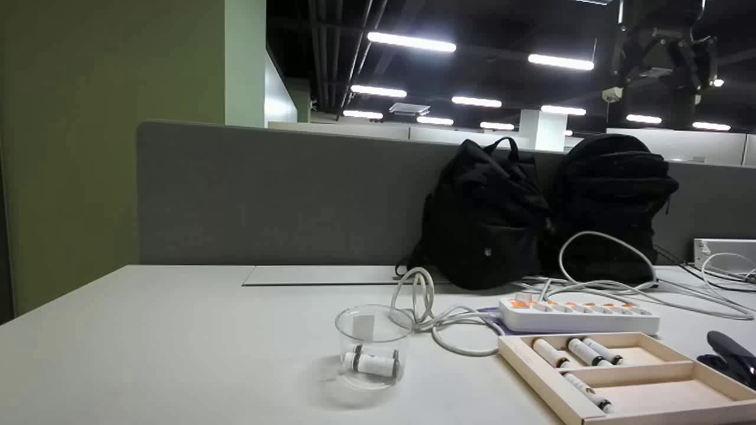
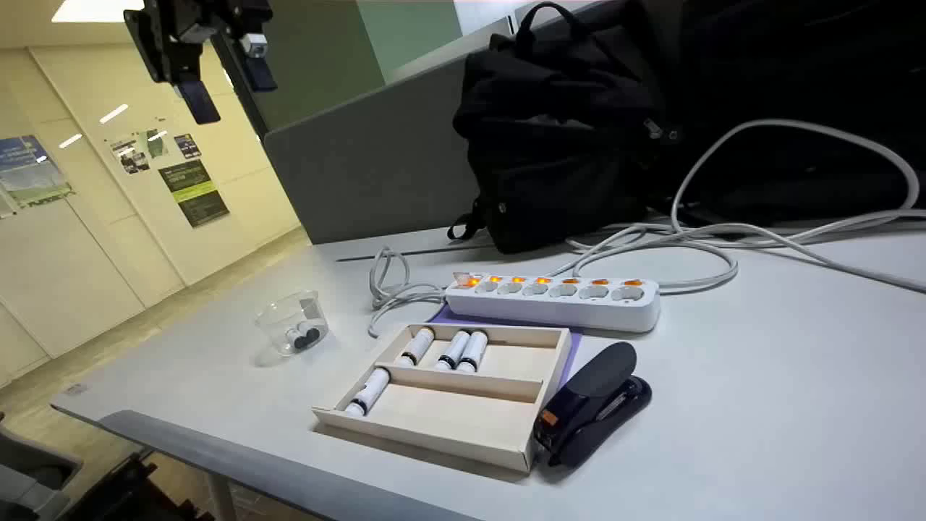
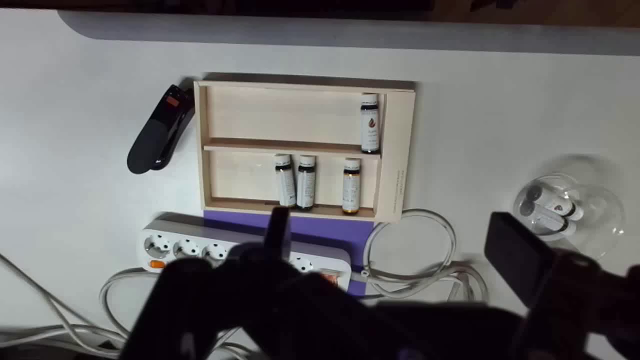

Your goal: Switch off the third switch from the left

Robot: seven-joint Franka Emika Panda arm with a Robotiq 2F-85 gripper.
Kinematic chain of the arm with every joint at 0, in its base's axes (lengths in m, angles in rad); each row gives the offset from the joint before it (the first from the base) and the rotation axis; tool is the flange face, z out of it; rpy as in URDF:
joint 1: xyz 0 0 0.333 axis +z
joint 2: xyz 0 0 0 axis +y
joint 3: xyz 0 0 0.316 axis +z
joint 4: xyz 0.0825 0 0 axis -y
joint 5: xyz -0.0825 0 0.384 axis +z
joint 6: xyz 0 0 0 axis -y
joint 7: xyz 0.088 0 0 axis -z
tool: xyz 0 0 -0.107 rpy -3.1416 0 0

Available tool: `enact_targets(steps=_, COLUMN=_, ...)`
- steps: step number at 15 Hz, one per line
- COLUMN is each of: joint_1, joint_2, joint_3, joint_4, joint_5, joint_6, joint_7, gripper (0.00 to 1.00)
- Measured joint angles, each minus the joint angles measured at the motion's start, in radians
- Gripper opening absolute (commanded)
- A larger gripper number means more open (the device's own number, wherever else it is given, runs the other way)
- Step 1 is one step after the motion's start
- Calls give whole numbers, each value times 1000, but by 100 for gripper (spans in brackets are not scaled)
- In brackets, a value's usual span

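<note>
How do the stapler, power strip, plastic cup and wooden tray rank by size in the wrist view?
Largest to smallest:
1. wooden tray
2. power strip, partly hidden behind the gripper, so judged by its visible ends
3. plastic cup, its outline faint
4. stapler, clearly slimmer than the cup

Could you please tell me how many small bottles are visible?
6: three small bottles in one compartment of the wooden tray, one bottle in the other, and two bottles inside the clear cup.
</note>
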Motion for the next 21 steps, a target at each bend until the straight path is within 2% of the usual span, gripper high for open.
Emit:
enact_targets(steps=13, joint_1=0, joint_2=1, joint_3=0, joint_4=0, joint_5=0, joint_6=0, joint_7=0, gripper=100)
enact_targets(steps=15, joint_1=-4, joint_2=16, joint_3=-7, joint_4=2, joint_5=-11, joint_6=33, joint_7=-6, gripper=100)
enact_targets(steps=17, joint_1=-20, joint_2=72, joint_3=-36, joint_4=17, joint_5=-37, joint_6=91, joint_7=-49, gripper=100)
enact_targets(steps=21, joint_1=-69, joint_2=294, joint_3=-140, joint_4=129, joint_5=-51, joint_6=172, joint_7=-160, gripper=100)
